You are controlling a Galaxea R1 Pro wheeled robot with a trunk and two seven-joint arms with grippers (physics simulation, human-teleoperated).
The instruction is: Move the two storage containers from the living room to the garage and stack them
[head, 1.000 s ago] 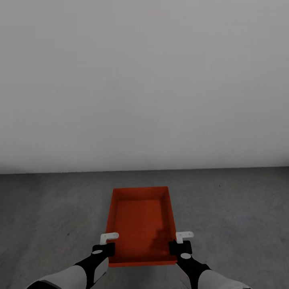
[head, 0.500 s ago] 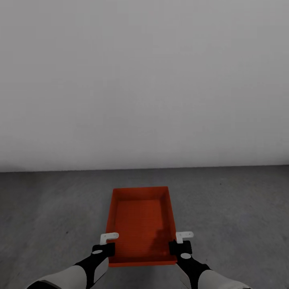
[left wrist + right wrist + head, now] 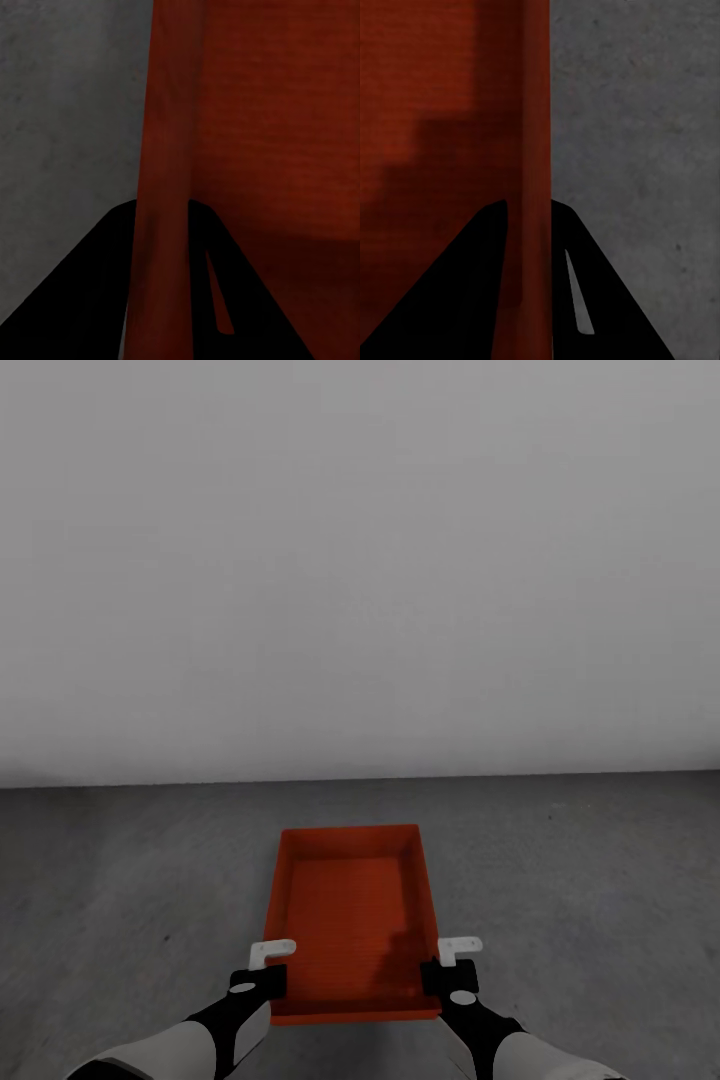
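One orange-red storage container (image 3: 350, 915) lies lengthwise in front of me over the dark grey concrete floor (image 3: 130, 880) of the garage. It is open-topped and empty. My left gripper (image 3: 272, 963) is shut on its left side wall near the close end, and my right gripper (image 3: 447, 963) is shut on its right side wall. In the left wrist view the thin orange wall (image 3: 165, 150) runs between the black fingers of the left gripper (image 3: 162, 219). The right wrist view shows the other wall (image 3: 534, 112) pinched by the right gripper (image 3: 529, 214). Whether the container touches the floor I cannot tell.
A plain grey wall (image 3: 360, 560) stands straight ahead, meeting the floor a short way beyond the container's far end. Bare concrete stretches to both sides of the container.
The shadow inside the container near the right gripper is unchanged. Container, grippers and view hold the same place.
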